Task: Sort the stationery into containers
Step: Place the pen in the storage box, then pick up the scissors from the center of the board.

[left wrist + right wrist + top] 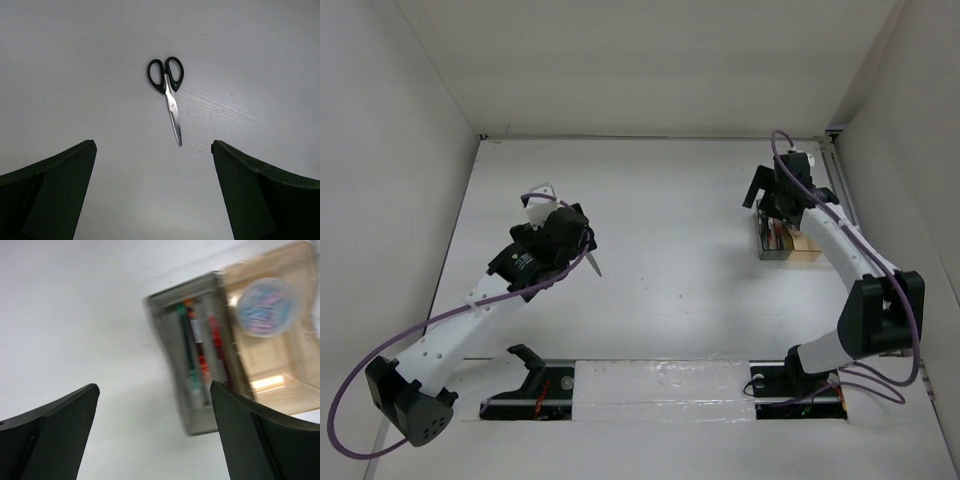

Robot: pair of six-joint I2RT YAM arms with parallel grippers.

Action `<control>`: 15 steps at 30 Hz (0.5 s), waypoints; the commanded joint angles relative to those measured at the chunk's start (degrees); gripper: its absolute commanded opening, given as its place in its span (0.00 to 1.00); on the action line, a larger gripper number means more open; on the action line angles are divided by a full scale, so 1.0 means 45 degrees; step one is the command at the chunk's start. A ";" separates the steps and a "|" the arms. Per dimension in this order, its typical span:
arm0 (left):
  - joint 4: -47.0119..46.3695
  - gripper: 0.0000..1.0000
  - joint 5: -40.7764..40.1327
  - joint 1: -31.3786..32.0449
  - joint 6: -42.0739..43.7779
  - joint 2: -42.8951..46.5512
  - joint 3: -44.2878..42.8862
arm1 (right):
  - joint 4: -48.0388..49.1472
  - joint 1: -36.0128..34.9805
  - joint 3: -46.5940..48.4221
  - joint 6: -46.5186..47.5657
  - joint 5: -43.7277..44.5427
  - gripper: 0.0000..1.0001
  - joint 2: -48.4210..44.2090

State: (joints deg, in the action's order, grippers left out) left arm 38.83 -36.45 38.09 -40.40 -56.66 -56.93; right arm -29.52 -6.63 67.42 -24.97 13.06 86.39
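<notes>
I am hanging my left gripper (153, 145) wide open, empty, scissors (167, 85) at 12 o'clock; right gripper (154, 385) gaping empty, organizer (197, 424) at 2 o'clock.

Bright, even light; right wrist view blurred (perhaps motion).

Plain white tabletop (670, 230) within bare white walls (650, 60) at left, back and right.

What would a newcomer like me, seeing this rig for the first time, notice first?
Black-handled scissors lie alone on the white table, just ahead of the left arm's open end effector. At the table's right, the organizer already holds pens in its grey compartment and a round clear tub of small pink and blue items in a tan one.
</notes>
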 commanded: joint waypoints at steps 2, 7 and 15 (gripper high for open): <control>0.0121 1.00 0.0946 -0.0900 -0.0941 -0.0844 -0.0533 | 0.0659 -0.2326 0.0466 -0.0173 -0.0226 1.00 -0.1793; -0.2490 1.00 0.4093 -0.4589 -0.1625 -0.1720 0.1046 | 0.1110 -0.4772 0.0624 -0.0718 -0.0226 1.00 -0.2518; -0.2691 1.00 0.3491 -0.4889 -0.2506 -0.6505 -0.0492 | 0.2045 -0.8678 -0.0117 -0.0720 -0.0051 1.00 -0.2909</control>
State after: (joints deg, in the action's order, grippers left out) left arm 28.53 -20.93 16.12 -49.08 -81.47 -55.66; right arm -24.75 -42.54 68.07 -27.42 12.03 74.89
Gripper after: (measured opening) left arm 0.997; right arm 0.999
